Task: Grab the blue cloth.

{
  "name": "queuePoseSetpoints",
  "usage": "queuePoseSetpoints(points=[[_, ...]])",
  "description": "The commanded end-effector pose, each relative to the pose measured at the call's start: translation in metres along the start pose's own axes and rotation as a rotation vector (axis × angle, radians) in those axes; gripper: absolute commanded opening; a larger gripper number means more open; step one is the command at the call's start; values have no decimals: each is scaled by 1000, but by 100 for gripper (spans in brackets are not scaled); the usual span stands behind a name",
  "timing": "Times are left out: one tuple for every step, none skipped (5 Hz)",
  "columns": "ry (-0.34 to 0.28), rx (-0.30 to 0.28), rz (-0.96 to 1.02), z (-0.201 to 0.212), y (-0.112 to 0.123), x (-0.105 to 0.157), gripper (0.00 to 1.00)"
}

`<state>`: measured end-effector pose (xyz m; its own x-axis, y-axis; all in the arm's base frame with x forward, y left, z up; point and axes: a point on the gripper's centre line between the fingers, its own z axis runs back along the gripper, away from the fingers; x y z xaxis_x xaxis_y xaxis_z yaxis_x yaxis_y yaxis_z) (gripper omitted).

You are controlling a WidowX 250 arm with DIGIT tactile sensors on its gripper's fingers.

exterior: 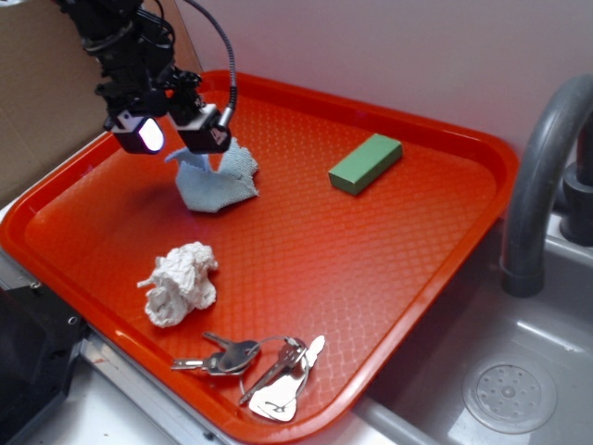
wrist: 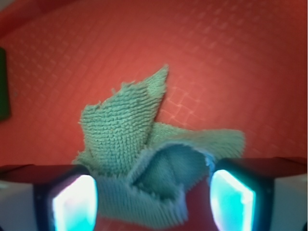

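The blue cloth [exterior: 219, 182] lies crumpled on the red tray [exterior: 371, 269] at the back left, with one corner sticking up. My gripper [exterior: 176, 139] hovers just above its left part. In the wrist view the blue cloth [wrist: 144, 154] bunches between my two lit fingers [wrist: 74, 202], filling much of the gap. It touches the left finger, and a strip of red tray shows beside the right one. The gripper [wrist: 153, 204] stands open, its jaws wide apart on either side of the cloth.
A green block [exterior: 365, 163] lies at the back of the tray. A white bunched wad [exterior: 180, 284] sits front left, with keys on a ring [exterior: 255, 363] near the front rim. A grey faucet [exterior: 537, 176] and sink [exterior: 510, 389] stand to the right.
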<state>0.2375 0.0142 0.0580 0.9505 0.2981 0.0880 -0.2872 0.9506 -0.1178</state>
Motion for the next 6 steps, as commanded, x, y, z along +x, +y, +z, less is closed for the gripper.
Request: queuePoseSetpoints(points=[[-22,109,-17,-41,-11,6,0],[-16,121,34,-43,3,21,0],[-66,113,112,-19,25,31,0],[-121,88,161,24,43,28,0],[-129,4,110,72,38,12,0],[-124,11,107,120,13,9,0]])
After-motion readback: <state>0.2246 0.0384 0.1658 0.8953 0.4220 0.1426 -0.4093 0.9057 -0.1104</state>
